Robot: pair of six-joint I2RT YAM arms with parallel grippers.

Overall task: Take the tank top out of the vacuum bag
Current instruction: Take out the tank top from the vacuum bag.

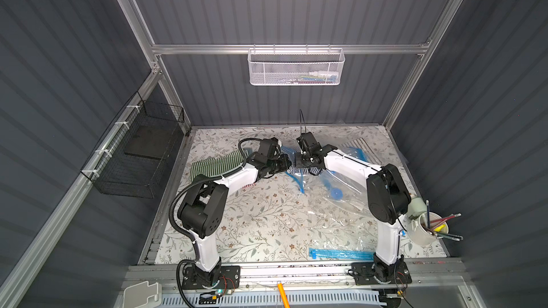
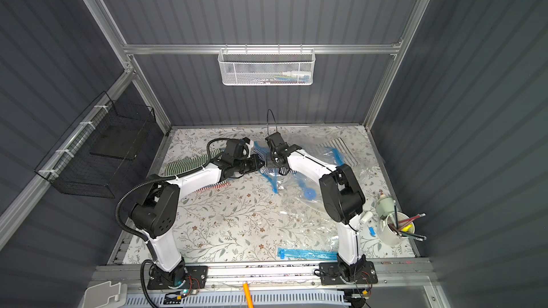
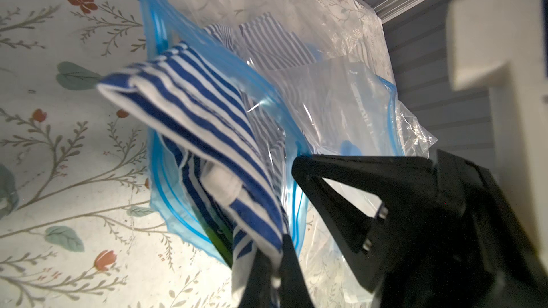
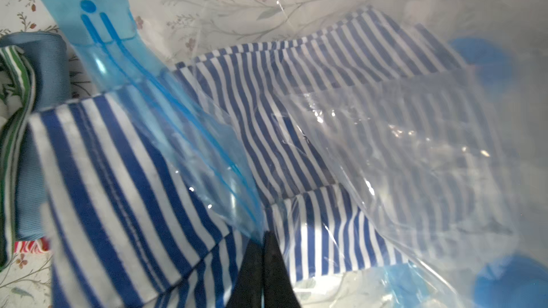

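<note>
Tank top [image 3: 192,105]: light, limp; left jaws clamped on its bunched fold. Bag [image 4: 400,149]: slippery film; right jaws clamped on its rim.

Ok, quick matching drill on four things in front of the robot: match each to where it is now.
1. blue-and-white striped tank top
2. clear plastic vacuum bag with blue zip edge
3. green-and-white striped garment
4. white cup of pencils

A. at the table's right edge
B. pinched by right tool
C. lying on the table, left side
D. gripped by left tool, partly out

Pairs: 1-D, 2-B, 3-C, 4-A
</note>
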